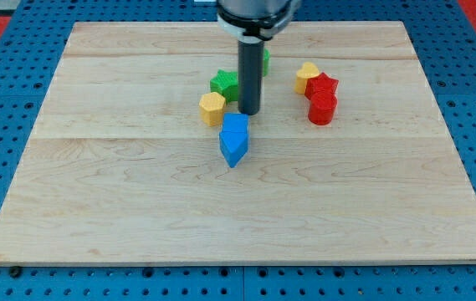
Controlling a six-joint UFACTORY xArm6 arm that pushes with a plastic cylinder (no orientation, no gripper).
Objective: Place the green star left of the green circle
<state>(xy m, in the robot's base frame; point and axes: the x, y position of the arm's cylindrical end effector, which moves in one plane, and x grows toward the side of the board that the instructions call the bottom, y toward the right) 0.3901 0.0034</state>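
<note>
The green star (224,84) lies on the wooden board above the middle. The green circle (265,60) is mostly hidden behind the rod, up and to the right of the star; only a sliver shows. My tip (249,112) rests on the board just right of the green star and below the green circle. It is close beside the star; I cannot tell if it touches it.
A yellow hexagon (212,109) lies just below-left of the star. Two blue blocks (234,138) sit below the tip. At the right are a yellow heart (307,76), a red star (324,85) and a red block (322,108). The wooden board (137,201) sits on blue pegboard.
</note>
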